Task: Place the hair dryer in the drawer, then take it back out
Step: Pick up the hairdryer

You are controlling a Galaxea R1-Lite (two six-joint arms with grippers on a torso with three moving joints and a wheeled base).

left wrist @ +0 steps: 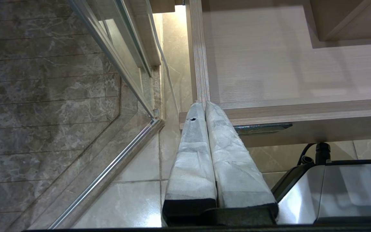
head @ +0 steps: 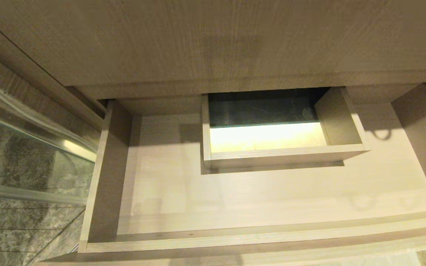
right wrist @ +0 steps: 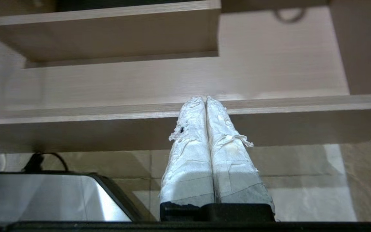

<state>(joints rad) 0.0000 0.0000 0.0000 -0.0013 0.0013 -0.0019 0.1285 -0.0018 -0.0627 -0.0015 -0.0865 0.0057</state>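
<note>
We see the drawer (head: 272,192) pulled open with only its boxed cutout (head: 272,147) at mid-back, and the hair dryer appears in no view. Our left end effector (left wrist: 204,104) and right end effector (right wrist: 205,99) hang near the drawer's front edge, wrapped fingers pressed together, holding nothing. A glass shower door (head: 20,155) stands left, and we read no writing.

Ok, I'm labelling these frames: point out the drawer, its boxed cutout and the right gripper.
drawer (head: 272,192): head view, bare floor of the open drawer.
boxed cutout (head: 283,157): head view, front wall of the box at mid-back.
right gripper (right wrist: 206,100): right wrist view, between its shut, taped fingertips.
</note>
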